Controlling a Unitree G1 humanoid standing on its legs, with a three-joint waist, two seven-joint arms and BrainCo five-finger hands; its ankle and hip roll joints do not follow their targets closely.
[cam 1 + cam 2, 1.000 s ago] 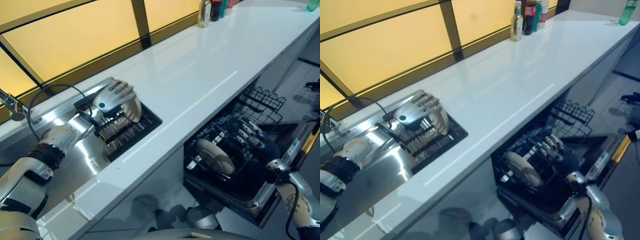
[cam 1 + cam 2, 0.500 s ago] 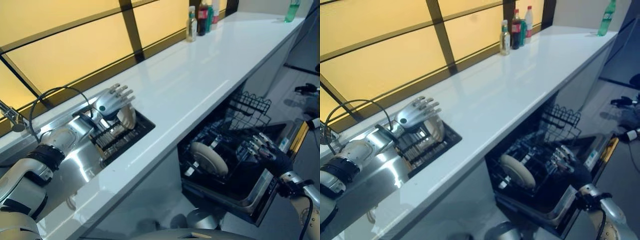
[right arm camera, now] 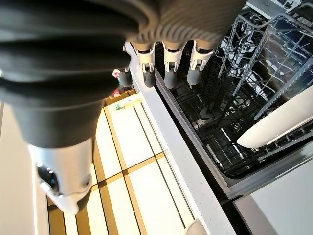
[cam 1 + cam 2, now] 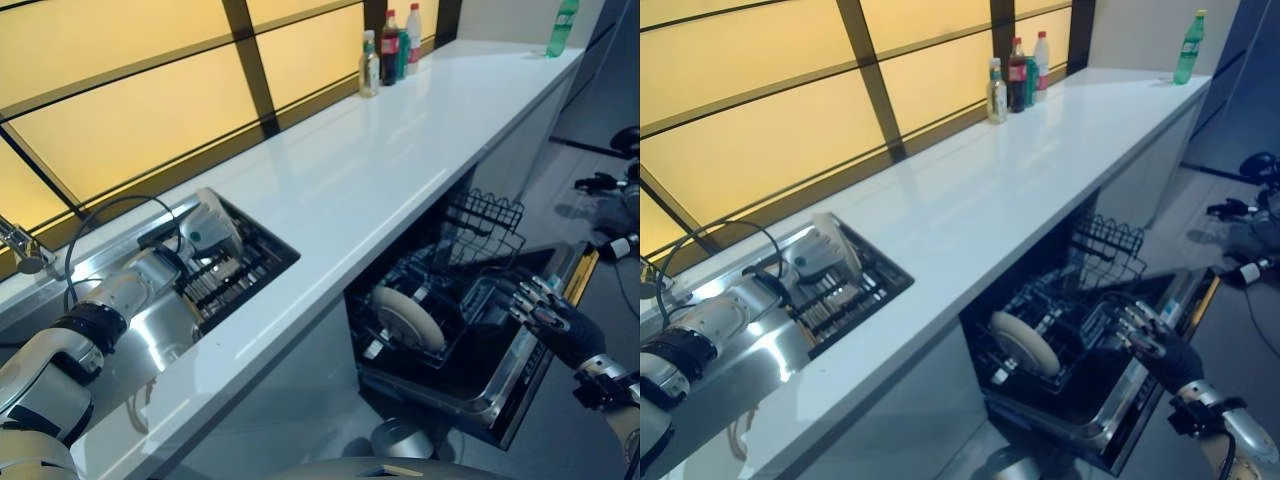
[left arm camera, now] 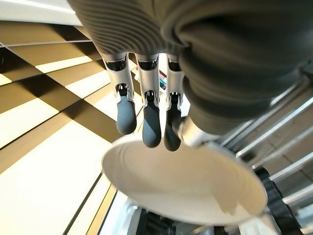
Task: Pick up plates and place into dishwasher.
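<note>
A white plate stands on edge in the black rack set in the sink. My left hand lies against it. In the left wrist view its fingers reach out straight, their dark tips on the rim of the plate. Another white plate stands in the lower rack of the open dishwasher. My right hand hovers open over the dishwasher door's outer edge, fingers spread and holding nothing. Its fingers point at the rack, and that plate shows past them.
A long white counter runs from the sink to the far end, with several bottles by the window and a green bottle at the far corner. A wire basket sticks up behind the dishwasher rack. A tap stands at the sink's left.
The camera has shifted. My left hand has moved a little over the sink rack onto the plate's rim. My right hand has drawn back from the dishwasher rack to the door's edge.
</note>
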